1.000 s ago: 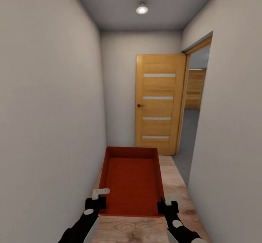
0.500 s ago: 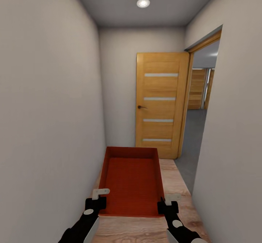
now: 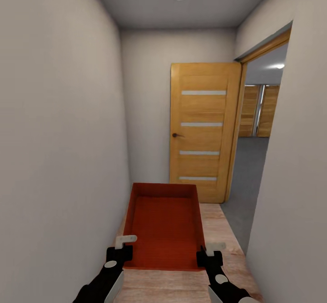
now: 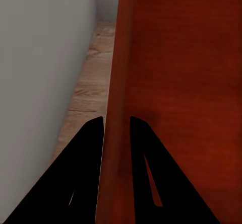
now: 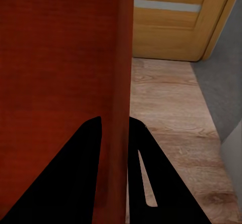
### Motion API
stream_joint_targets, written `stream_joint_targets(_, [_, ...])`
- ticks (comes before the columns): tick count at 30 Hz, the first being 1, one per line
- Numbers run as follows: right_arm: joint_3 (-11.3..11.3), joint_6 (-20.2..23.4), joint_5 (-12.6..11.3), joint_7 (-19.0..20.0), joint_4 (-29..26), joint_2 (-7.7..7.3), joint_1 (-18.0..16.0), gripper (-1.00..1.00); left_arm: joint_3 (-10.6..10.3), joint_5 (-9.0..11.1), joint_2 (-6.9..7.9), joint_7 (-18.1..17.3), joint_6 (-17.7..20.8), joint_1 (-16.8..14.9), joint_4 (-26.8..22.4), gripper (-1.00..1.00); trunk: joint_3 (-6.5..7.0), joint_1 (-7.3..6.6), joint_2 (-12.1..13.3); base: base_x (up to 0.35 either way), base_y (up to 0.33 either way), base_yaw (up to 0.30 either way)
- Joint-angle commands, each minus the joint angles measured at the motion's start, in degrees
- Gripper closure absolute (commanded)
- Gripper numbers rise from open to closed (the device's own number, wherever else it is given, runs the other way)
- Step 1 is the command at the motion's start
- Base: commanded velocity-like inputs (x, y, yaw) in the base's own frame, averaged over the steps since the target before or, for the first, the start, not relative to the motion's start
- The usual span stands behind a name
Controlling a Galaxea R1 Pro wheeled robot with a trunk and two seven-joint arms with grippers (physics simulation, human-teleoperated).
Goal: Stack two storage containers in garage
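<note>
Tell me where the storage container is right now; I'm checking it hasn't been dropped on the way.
The storage container is low in the head view's centre, carried in the hallway between the left gripper and right gripper, with the wooden door ahead.

Light wood-plank floor (image 3: 218,230) ran along narrow corridor. Nothing seen resting directly on planks. Beyond open doorway, planks met dark grey concrete floor (image 3: 247,176).

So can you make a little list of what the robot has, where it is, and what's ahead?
place: narrow hallway, wood-plank floor
carrying: one red-orange storage container, empty
left gripper: jaws clamped over the container's left wall
right gripper: jaws clamped over its right wall
ahead: wooden door swung open
to the right: doorway onto a grey concrete floor
</note>
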Motion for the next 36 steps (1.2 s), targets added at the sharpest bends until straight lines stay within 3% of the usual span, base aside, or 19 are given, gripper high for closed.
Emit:
stream_joint_targets(1, [-1.4, -2.8, 0.0, -1.1, -0.1, -0.03, -0.1, 1.00, -0.4, 0.9, 0.73, 1.9, 0.3, 0.0, 0.3, 1.00, -0.09, 0.04, -0.1, 0.321, 0.000, 0.000])
stream_joint_targets(36, [-1.4, -2.8, 0.0, -1.1, -0.1, -0.03, -0.1, 1.00, -0.4, 0.9, 0.73, 1.9, 0.3, 0.0, 0.2, 1.00, -0.09, 0.04, -0.1, 0.321, 0.000, 0.000])
